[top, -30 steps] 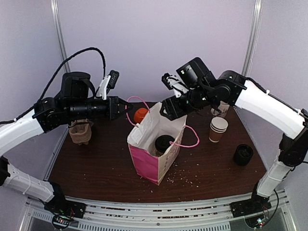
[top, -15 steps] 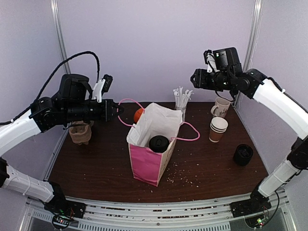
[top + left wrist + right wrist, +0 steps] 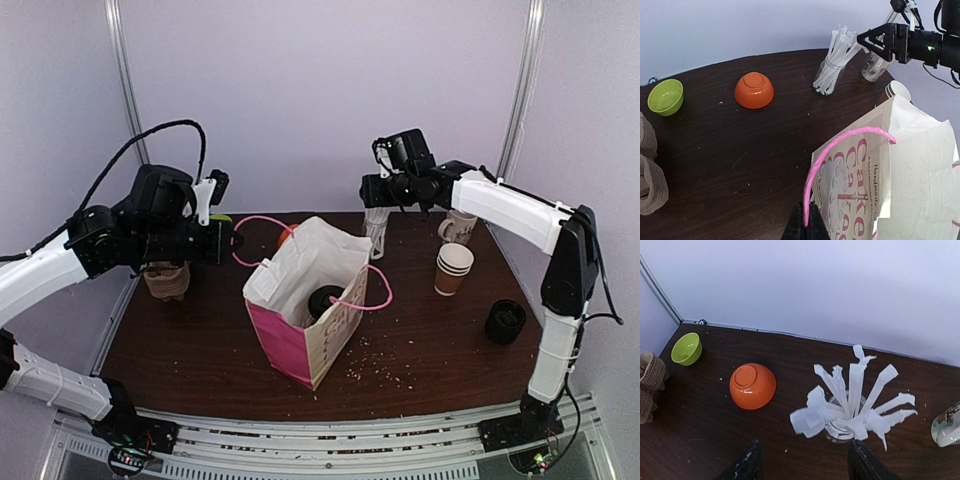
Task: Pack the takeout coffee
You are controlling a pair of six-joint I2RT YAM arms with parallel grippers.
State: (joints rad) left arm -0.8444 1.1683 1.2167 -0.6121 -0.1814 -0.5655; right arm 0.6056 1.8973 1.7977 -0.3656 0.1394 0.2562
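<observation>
The takeout coffee [image 3: 325, 299] shows only its black lid, standing inside the pink and cream paper bag [image 3: 300, 335] at mid-table. One pink handle [image 3: 839, 146] of the bag [image 3: 905, 165] is pinched in my left gripper [image 3: 807, 223], which is shut on it; from above, that gripper [image 3: 236, 240] holds the loop out to the bag's left. My right gripper [image 3: 372, 190] hovers open and empty behind the bag. In the right wrist view, this gripper [image 3: 805, 467] hangs over a glass of wrapped straws [image 3: 850, 410].
An upturned orange bowl [image 3: 752, 385] and a green bowl [image 3: 686, 348] sit at the back. A stack of paper cups [image 3: 453, 268], a printed mug [image 3: 460, 224] and a black stack of lids [image 3: 506, 321] stand on the right. Brown cup carriers [image 3: 166, 276] lie at the left.
The right gripper has left the bag's mouth, risen and come down over the straws glass. The left gripper has drawn the pink handle leftward, and the bag has shifted left with it.
</observation>
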